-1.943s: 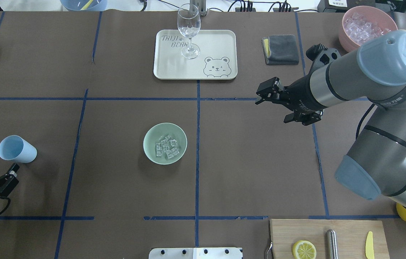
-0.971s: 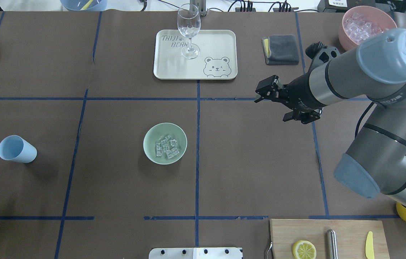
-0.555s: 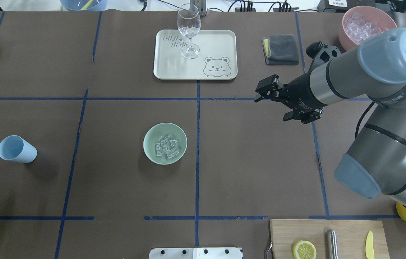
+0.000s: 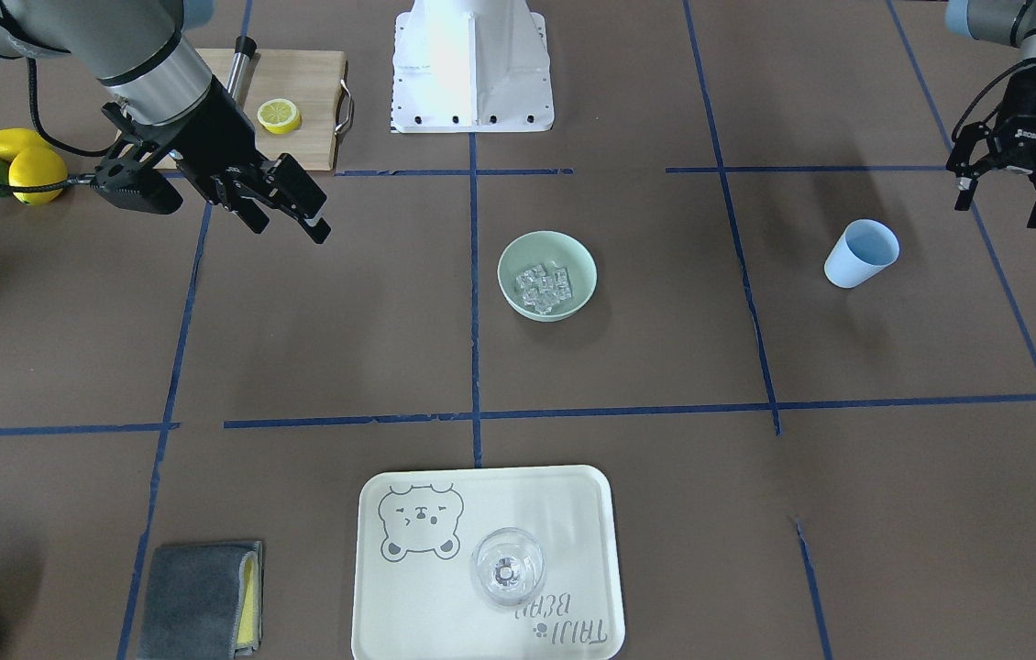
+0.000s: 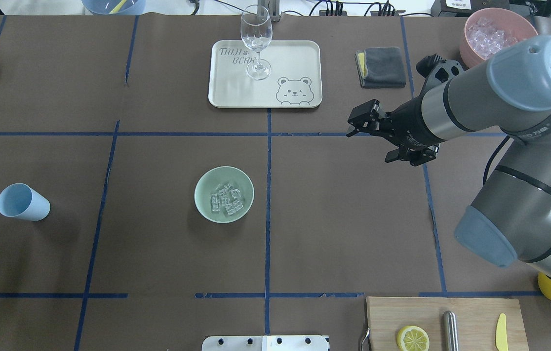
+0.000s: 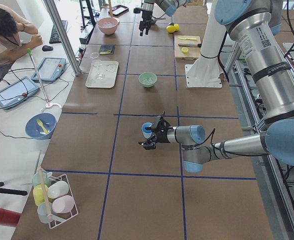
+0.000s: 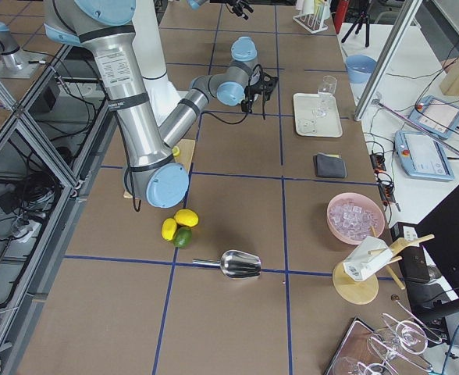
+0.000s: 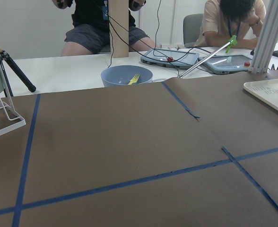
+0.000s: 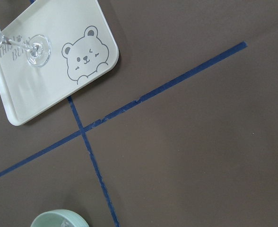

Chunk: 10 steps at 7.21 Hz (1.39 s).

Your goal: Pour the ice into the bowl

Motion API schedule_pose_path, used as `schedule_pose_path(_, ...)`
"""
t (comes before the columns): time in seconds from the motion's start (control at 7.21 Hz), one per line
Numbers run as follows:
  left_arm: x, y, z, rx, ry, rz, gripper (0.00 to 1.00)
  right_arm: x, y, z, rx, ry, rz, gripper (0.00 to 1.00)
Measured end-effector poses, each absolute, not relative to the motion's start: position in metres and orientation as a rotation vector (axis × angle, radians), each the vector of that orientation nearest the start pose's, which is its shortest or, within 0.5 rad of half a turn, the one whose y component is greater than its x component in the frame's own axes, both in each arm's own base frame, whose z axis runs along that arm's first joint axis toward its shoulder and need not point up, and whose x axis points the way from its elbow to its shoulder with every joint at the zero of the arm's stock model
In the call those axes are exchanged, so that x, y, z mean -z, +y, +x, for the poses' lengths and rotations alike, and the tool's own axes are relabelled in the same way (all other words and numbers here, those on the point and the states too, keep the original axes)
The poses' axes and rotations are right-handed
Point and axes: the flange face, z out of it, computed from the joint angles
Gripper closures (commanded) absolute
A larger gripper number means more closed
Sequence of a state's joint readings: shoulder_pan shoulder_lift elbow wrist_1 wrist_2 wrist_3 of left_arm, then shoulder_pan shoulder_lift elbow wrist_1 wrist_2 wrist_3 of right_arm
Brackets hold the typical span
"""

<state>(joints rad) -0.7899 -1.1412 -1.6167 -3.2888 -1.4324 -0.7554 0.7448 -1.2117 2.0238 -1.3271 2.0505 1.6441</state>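
Moved: my left gripper (image 4: 999,207) has left the overhead view, where it sat at the lower left corner 1.9 s ago. My right arm has crept a touch toward the far side, and nothing on the table has shifted.
Ice (image 5: 226,199): a small heap of clear cubes lies in the bottom of the mint-green bowl (image 5: 202,195).
Bowl: it sits on the brown table cover just to my left of the centre tape line, well apart from both of my grippers.
Blue cup (image 5: 24,202): it appears to stand upright and empty, far out on my left, well apart from the bowl.
Left gripper: it hangs above the table near the blue cup, on the side away from the bowl, with its fingers spread and nothing between them.
Right gripper (image 5: 357,123): it is up in the air over the tape line on my right, pointing toward the centre, with its fingers apart and nothing in them.
Tray (image 5: 300,53): at the far side, with a wine glass (image 5: 256,39) standing on it.
Far right: a folded grey cloth (image 5: 383,67) and a pink bowl (image 5: 470,48) filled with ice cubes.
Near right: a wooden cutting board (image 5: 470,312) with a lemon half (image 5: 412,338) on it.
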Motion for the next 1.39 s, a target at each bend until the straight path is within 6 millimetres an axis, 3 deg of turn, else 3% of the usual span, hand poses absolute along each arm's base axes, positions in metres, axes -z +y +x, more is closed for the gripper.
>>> schedule_pose_path(0.14,-0.621,-0.349,0.099,0.021,0.805,0.979,0.0,-0.225,-0.426,-0.357,-0.461,-1.135,-0.072,0.0)
schedule_pose_path(0.28,-0.619,-0.376,0.086,-0.022,0.773,0.907,0.0,-0.213,-0.416,-0.388,-0.439,-1.137,-0.074,0.0)
schedule_pose_path(0.56,-0.612,-0.426,0.052,-0.035,0.79,0.695,0.0,-0.191,-0.394,-0.472,-0.422,-1.12,-0.053,0.0)
schedule_pose_path(0.83,-0.62,-0.439,0.036,0.002,0.838,0.507,0.0,-0.165,-0.385,-0.553,-0.438,-1.092,0.002,0.0)
schedule_pose_path(1.11,-0.624,-0.44,0.033,0.028,0.849,0.464,0.0,-0.155,-0.393,-0.599,-0.45,-1.052,0.02,0.0)
schedule_pose_path(1.25,-0.623,-0.44,0.033,0.032,0.851,0.462,0.0,-0.164,-0.391,-0.616,-0.44,-1.02,0.013,0.03)
schedule_pose_path(1.39,-0.622,-0.44,0.033,0.038,0.854,0.461,0.0,-0.174,-0.391,-0.63,-0.428,-0.988,0.008,0.35)
